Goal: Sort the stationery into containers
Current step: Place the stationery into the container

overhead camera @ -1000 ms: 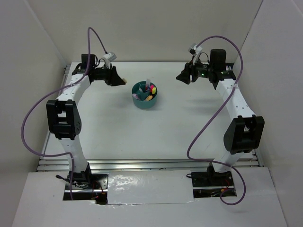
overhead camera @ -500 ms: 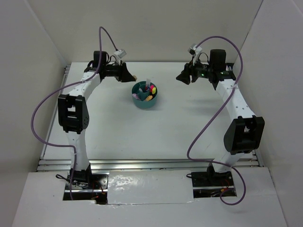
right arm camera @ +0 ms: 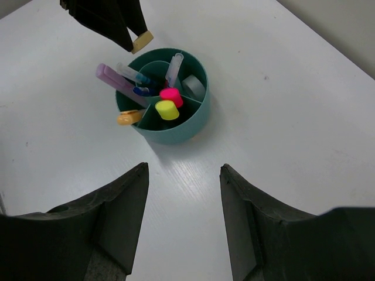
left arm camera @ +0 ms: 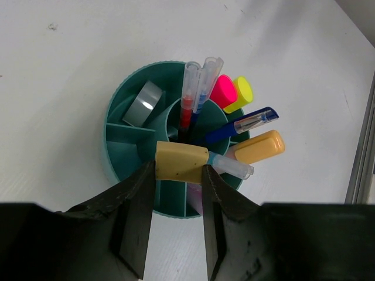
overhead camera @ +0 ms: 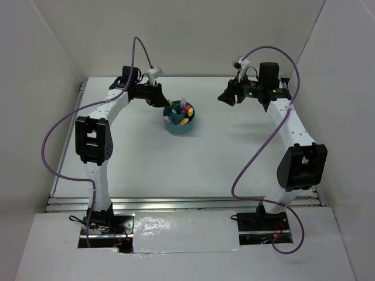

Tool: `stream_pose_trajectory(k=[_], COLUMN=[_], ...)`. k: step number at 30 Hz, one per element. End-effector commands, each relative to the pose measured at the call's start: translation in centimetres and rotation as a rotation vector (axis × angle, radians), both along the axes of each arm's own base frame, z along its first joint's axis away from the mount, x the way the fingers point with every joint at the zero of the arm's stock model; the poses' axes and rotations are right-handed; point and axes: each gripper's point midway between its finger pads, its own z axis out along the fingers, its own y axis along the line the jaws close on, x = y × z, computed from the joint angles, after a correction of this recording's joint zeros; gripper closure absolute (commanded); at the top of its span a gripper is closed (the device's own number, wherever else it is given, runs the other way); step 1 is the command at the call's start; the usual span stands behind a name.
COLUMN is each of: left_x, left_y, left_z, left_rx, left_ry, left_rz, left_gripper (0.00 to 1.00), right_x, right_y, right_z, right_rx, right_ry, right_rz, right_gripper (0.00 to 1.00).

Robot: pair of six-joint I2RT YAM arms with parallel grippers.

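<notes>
The round teal organizer [overhead camera: 179, 125] stands at the table's back centre; it also shows in the left wrist view [left arm camera: 120, 126] and the right wrist view [right arm camera: 186, 122]. It holds red and blue pens [left arm camera: 193, 93], pink [left arm camera: 223, 92] and yellow [left arm camera: 243, 92] capped highlighters, an orange stick [left arm camera: 260, 147], a lilac stick [right arm camera: 120, 83] and a grey ring [left arm camera: 142, 103]. My left gripper [overhead camera: 167, 103] is shut on the tan eraser [left arm camera: 180, 163], holding it over the organizer's back left rim. My right gripper [overhead camera: 224, 97] is open and empty, off to the organizer's right.
White walls close in the table at the back and both sides. A metal rail [overhead camera: 176, 202] runs along the near edge. Purple cables loop off both arms.
My left arm has swung right with the eraser, from the back left to over the organizer's left rim. The right arm has stayed in place.
</notes>
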Motion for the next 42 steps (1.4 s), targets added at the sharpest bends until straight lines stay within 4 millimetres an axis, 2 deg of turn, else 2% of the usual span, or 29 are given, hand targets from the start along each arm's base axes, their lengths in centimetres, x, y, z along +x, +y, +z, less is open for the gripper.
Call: stream_pose_trajectory(k=[1, 16, 18, 22, 24, 26, 27, 30, 31, 32, 34, 35, 36, 37, 38, 39, 41, 42], left_x=[-0.1, -0.9, -0.9, -0.8, -0.8, -0.8, -0.9, -0.7, -0.2, 0.0, 0.8, 1.2, 2.1, 2.0, 2.2, 3.0, 2.7, 2.3], left_y=[0.0, 0.2, 0.2, 0.3, 0.3, 0.2, 0.1, 0.2, 0.6, 0.9, 2.6, 3.6, 5.6, 6.9, 8.2, 11.8, 15.4, 18.0], left_z=[-0.4, -2.3, -2.5, -2.5, -2.3, -1.4, -1.0, 2.7, 5.5, 7.0, 9.9, 10.6, 11.2, 10.4, 9.9, 8.3, 5.9, 4.7], left_rx=[0.012, 0.046, 0.053, 0.063, 0.064, 0.061, 0.056, 0.021, 0.0, -0.013, -0.041, -0.044, -0.024, -0.003, 0.019, 0.085, 0.182, 0.223], left_ry=[-0.01, 0.036, 0.044, 0.042, 0.038, 0.018, 0.012, -0.049, -0.122, -0.14, -0.123, -0.106, -0.115, -0.062, -0.049, -0.021, 0.04, 0.067], left_rz=[-0.017, -0.023, -0.019, -0.013, -0.016, -0.022, -0.024, 0.013, 0.042, 0.075, 0.19, 0.239, 0.307, 0.344, 0.372, 0.493, 0.614, 0.679], left_gripper=[0.54, 0.47, 0.44, 0.31, 0.19, 0.07, 0.06, 0.03, 0.01, 0.01, 0.01, 0.01, 0.01, 0.01, 0.01, 0.01, 0.01, 0.01], right_x=[-0.9, -1.0, -1.0, -1.0, -1.0, -1.0, -0.9, -0.5, -0.3, -0.2, 0.6, 1.1, 1.8, 2.2, 2.8, 3.3, 3.8, 4.5], right_y=[-0.1, -0.2, -0.2, -0.2, -0.1, 0.0, 0.1, -0.1, -0.3, -0.4, -1.0, -1.5, -2.2, -2.7, -3.4, -4.3, -5.2, -7.4], right_z=[2.0, 1.6, 1.5, 1.5, 1.6, 1.6, 1.8, 2.3, 2.4, 2.7, 3.0, 3.0, 3.4, 3.2, 3.2, 2.9, 2.4, 1.8], right_rx=[-0.001, 0.001, -0.001, -0.001, -0.001, 0.0, 0.0, 0.012, 0.016, 0.03, 0.047, 0.065, 0.076, 0.082, 0.092, 0.09, 0.082, 0.068], right_ry=[-0.051, -0.041, -0.041, -0.038, -0.041, -0.04, -0.043, -0.053, -0.053, -0.042, -0.042, -0.013, -0.021, -0.009, 0.005, 0.016, 0.029, 0.036], right_rz=[0.005, 0.004, 0.001, 0.003, 0.005, 0.007, 0.007, -0.016, -0.028, -0.049, -0.085, -0.141, -0.182, -0.218, -0.278, -0.317, -0.374, -0.456], right_gripper=[0.41, 0.41, 0.41, 0.41, 0.41, 0.41, 0.41, 0.41, 0.41, 0.4, 0.38, 0.32, 0.27, 0.18, 0.0, 0.0, 0.0, 0.0])
